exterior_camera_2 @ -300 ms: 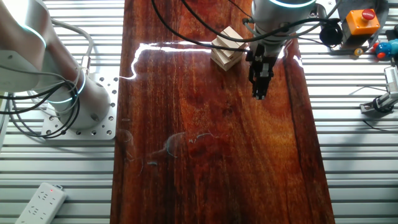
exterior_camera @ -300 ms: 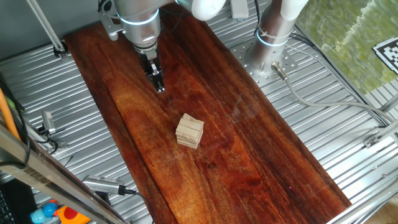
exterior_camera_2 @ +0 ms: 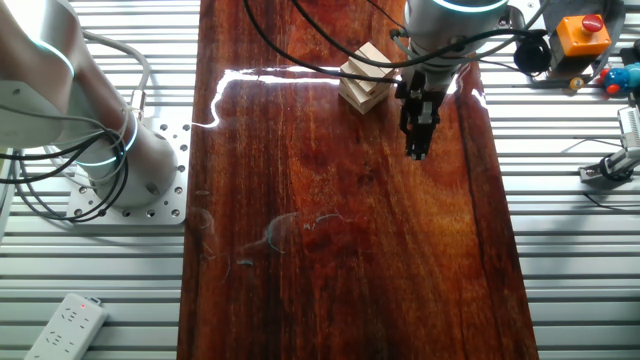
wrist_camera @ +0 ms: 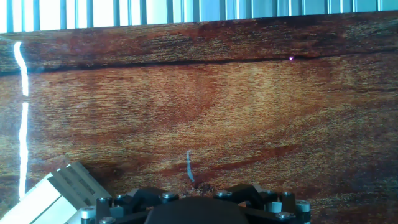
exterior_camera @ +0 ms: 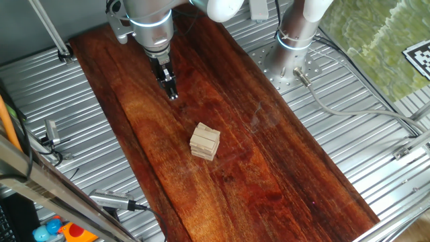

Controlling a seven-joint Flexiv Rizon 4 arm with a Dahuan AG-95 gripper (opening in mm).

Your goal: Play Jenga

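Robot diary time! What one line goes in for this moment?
phase: approach | end effector: fingers together, holding nothing, over dark wood board | Jenga stack: upright, untouched, apart from end effector

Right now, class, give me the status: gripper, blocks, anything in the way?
Gripper closed, holding nothing, above the board. Block stack upright, untouched, apart from it. Nothing between them.

Glossy dark wood board under matt pale wooden Jenga.
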